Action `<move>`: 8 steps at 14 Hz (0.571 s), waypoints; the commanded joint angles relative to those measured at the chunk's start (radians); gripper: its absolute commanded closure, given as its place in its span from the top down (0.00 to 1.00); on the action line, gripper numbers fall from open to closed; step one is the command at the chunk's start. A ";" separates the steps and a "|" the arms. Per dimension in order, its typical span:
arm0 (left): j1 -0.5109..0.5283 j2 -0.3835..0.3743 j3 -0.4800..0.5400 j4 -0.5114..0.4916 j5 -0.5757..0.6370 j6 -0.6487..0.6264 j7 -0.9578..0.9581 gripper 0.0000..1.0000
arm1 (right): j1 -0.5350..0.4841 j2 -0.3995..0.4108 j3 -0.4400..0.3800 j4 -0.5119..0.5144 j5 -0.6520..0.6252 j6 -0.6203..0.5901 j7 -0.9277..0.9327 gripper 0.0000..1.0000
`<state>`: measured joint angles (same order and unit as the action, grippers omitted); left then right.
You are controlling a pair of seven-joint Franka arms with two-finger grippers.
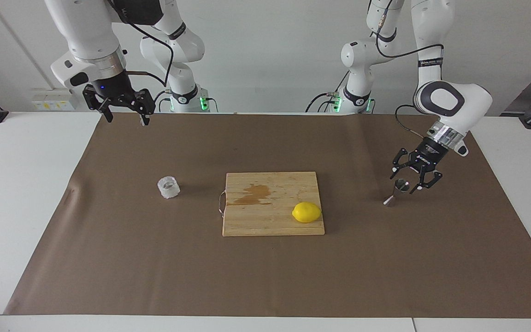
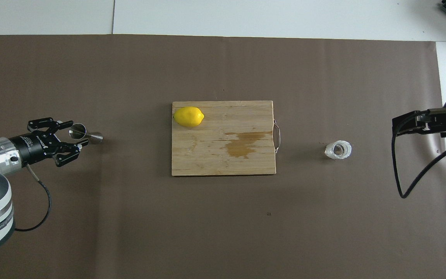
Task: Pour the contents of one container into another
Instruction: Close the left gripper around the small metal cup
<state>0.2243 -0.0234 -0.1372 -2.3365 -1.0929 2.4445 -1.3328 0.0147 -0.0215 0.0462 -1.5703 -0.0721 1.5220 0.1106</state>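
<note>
The clear, frosty-walled glass cup point(image 1: 168, 187) point(image 2: 338, 150) stands upright on the brown mat toward the right arm's end. The steel jigger point(image 1: 397, 191) point(image 2: 86, 134) stands upright toward the left arm's end. My left gripper point(image 1: 405, 182) point(image 2: 76, 133) is low around the jigger's upper cone, one finger on each side and close to the rim; I cannot tell whether they touch it. My right gripper point(image 1: 126, 119) point(image 2: 410, 124) hangs open and empty, high over the mat's right end, well away from the cup.
A wooden cutting board point(image 1: 270, 221) point(image 2: 223, 162) with a wet stain lies mid-table between cup and jigger. A lemon point(image 1: 306, 212) point(image 2: 188, 116) rests on the board's corner toward the jigger. White table shows around the brown mat point(image 1: 155, 267).
</note>
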 commanded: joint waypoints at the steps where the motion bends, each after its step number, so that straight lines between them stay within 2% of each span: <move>1: -0.017 -0.006 0.005 -0.017 -0.022 0.022 -0.009 0.65 | -0.012 -0.012 0.004 -0.011 0.008 -0.006 0.001 1.00; 3: -0.019 -0.006 0.005 -0.018 -0.022 0.022 -0.008 0.43 | -0.012 -0.012 0.004 -0.011 0.008 -0.006 0.001 1.00; 7: -0.019 -0.006 0.005 -0.018 -0.022 0.024 -0.008 0.41 | -0.012 -0.012 0.004 -0.011 0.008 -0.006 0.001 1.00; 8: -0.019 -0.006 0.005 -0.018 -0.022 0.024 -0.008 0.36 | -0.012 -0.012 0.004 -0.011 0.008 -0.005 0.001 1.00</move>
<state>0.2224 -0.0231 -0.1372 -2.3373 -1.0934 2.4445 -1.3343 0.0147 -0.0215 0.0462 -1.5703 -0.0721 1.5220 0.1106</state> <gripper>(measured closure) 0.485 0.000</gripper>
